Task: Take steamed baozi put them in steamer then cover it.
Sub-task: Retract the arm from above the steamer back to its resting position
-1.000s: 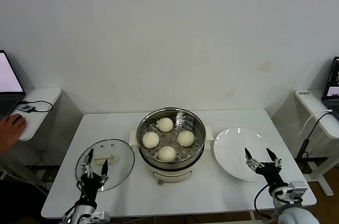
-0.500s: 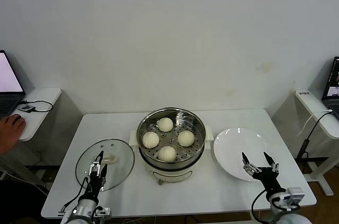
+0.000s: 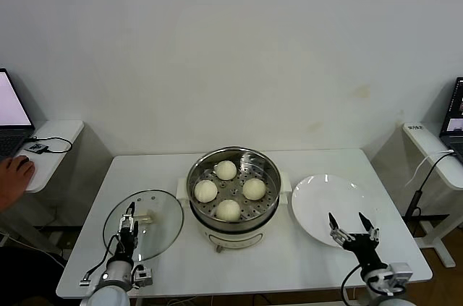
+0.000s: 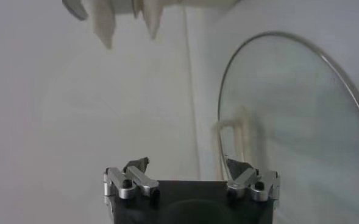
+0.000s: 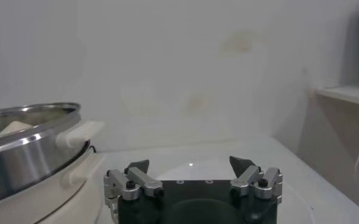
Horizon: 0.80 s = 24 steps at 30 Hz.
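left gripper (image 3: 129,223) (open) above cover (image 3: 160,228); baozi (image 3: 228,209) in steamer (image 3: 233,221)

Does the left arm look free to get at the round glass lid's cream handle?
Probably yes: the left end effector hangs open over the glass lid, beside its cream handle, with nothing between them.

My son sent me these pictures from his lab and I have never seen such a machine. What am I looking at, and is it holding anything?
It is a two-armed robot at a white table. The wide picture comes from a camera on its head; the other two come from cameras on its wrists. In the middle stands the steamer, open, with four baozi inside. The glass cover lies on the table to the robot's left, an empty white plate to its right. The left gripper hangs over the cover, the right gripper over the plate's near edge. Both are open and hold nothing.
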Each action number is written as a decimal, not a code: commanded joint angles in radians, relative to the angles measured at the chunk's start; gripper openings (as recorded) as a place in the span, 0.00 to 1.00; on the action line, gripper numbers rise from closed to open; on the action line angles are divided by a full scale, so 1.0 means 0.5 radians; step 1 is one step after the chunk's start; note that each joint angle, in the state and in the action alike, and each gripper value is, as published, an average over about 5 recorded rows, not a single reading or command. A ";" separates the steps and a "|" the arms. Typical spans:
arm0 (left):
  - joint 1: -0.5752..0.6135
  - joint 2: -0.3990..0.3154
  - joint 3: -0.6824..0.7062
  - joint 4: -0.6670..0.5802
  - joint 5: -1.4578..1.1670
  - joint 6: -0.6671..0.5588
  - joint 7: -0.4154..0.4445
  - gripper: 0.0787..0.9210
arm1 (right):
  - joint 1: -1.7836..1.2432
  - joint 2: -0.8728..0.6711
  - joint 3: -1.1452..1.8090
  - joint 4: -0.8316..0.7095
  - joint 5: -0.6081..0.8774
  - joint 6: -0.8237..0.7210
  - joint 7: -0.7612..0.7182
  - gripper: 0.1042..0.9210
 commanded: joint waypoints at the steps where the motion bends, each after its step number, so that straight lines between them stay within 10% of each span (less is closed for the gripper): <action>1: -0.078 0.000 0.033 0.061 -0.012 0.112 0.061 0.88 | -0.009 0.020 -0.006 0.001 -0.028 0.010 -0.003 0.88; 24: -0.348 -0.104 0.088 0.244 -0.020 0.192 0.091 0.88 | -0.045 0.034 0.043 -0.001 -0.042 0.031 -0.005 0.88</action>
